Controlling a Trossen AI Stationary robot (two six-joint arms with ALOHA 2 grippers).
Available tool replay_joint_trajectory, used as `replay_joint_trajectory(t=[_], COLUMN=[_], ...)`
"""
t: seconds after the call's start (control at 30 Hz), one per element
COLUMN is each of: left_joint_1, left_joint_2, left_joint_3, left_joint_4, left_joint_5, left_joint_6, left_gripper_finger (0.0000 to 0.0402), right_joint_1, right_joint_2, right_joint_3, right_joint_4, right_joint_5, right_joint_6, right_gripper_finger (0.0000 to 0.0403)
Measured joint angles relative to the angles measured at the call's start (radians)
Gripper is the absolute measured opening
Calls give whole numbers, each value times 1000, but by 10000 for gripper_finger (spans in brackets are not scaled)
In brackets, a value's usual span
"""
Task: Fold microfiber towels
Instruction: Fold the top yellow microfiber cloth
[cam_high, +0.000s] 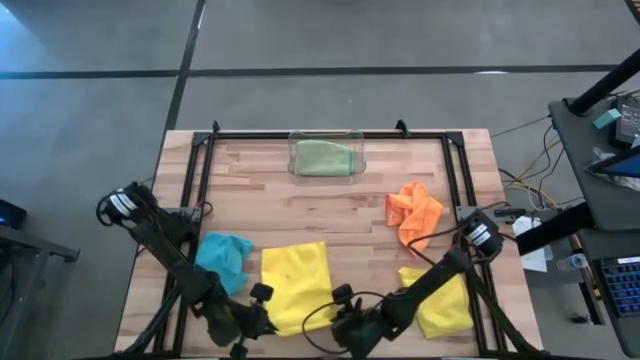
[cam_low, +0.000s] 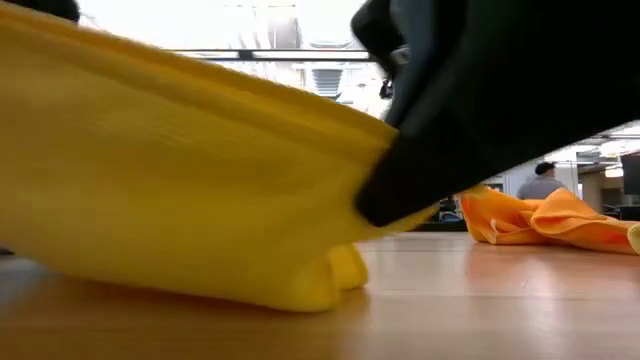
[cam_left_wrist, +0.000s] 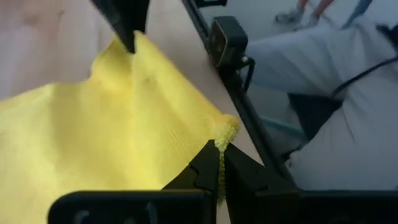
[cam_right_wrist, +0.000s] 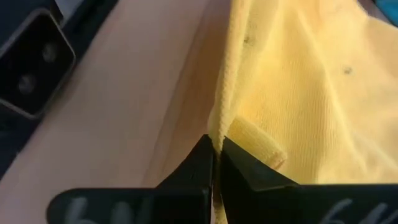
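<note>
- Five microfiber towels show from above: two yellow, one light blue, one orange, one pale green.
- Nearest, at the table's front edge, the middle yellow towel (cam_high: 295, 285) lies between the two arms. The left gripper (cam_high: 262, 322) is clenched on one front corner of it and the right gripper (cam_high: 340, 322) is clenched on the other, the cloth's edge pinched thin between the fingers in both wrist views.
- In the low view this towel hangs lifted, its bottom fold touching the wood.
- The second yellow towel (cam_high: 445, 300) lies at the front right, partly under the right arm, near the table's right edge.
- The light blue towel (cam_high: 225, 258) lies crumpled just left of the held towel, beside the left arm.
- The orange towel (cam_high: 413, 212) is bunched at mid-right, apart from the rest.
- Bare wood lies open across the table's (cam_high: 290, 200) middle.
- Farthest, the pale green towel (cam_high: 325, 158) sits inside one clear plastic bin (cam_high: 360, 155) at the back edge.
</note>
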Motion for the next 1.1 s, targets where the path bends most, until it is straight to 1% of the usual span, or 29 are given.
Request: replay_joint_trajectory(t=[0.1,0.17,0.3,0.5,0.63,0.73,0.93,1.1], left_joint_1=[-6,-9,-12,-12,-12,-12,-10,5], left_joint_2=[-42,-52,-56,-63,-91,-129,-203,-267], left_joint_3=[-91,-141,-203,-216,-228,-263,-369,-436], left_joint_4=[71,106,163,166,167,170,245,259], left_joint_5=[-17,-24,-29,-31,-35,-63,-139,-207], left_joint_6=[-54,-84,-113,-103,-86,-85,-105,-112], left_gripper_finger=[0,0,0,0,0,0,0,0], right_joint_1=[-26,-43,-70,-113,-142,-157,-174,-211], right_joint_2=[-2,-2,-3,-8,-41,-91,-211,-239], right_joint_3=[-7,-7,-7,-8,-25,-81,-271,-380], right_joint_4=[27,28,31,36,55,112,316,423], right_joint_5=[-39,-45,-59,-114,-163,-190,-198,-192], right_joint_6=[-24,-25,-30,-52,-70,-74,-46,0], right_gripper_finger=[8,8,8,8,8,8,8,8])
